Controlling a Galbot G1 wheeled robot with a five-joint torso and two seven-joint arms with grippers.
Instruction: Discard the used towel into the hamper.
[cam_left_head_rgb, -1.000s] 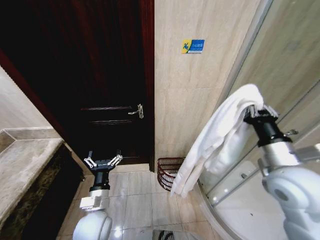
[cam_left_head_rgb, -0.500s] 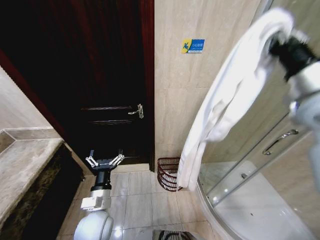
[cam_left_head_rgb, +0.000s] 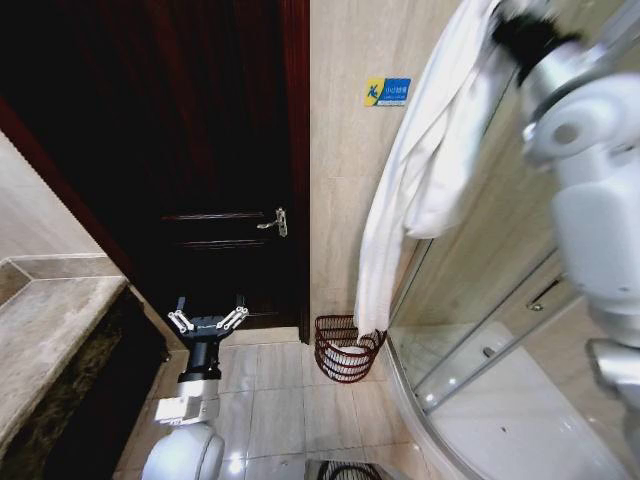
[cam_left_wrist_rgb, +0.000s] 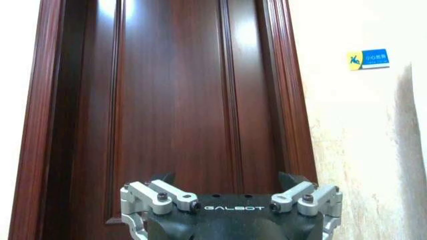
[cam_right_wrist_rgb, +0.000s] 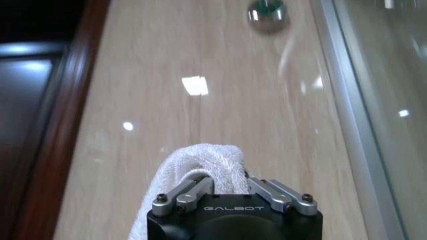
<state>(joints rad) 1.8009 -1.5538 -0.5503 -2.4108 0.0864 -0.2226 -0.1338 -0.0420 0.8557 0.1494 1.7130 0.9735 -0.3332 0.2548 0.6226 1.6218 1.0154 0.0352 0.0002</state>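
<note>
Right gripper (cam_right_wrist_rgb: 227, 186), raised high by the shower glass, is clamped on the white towel (cam_left_head_rgb: 420, 180), whose tail hangs over the right side of the hamper (cam_left_head_rgb: 347, 347) on the floor below; released off-centre, it could drape outside the rim.

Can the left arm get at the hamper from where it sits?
Probably yes. The left end effector is open and low in front of the door, with bare floor between it and the hamper. The towel, held high by the right end effector, hangs over the hamper's far side, not between them.
</note>
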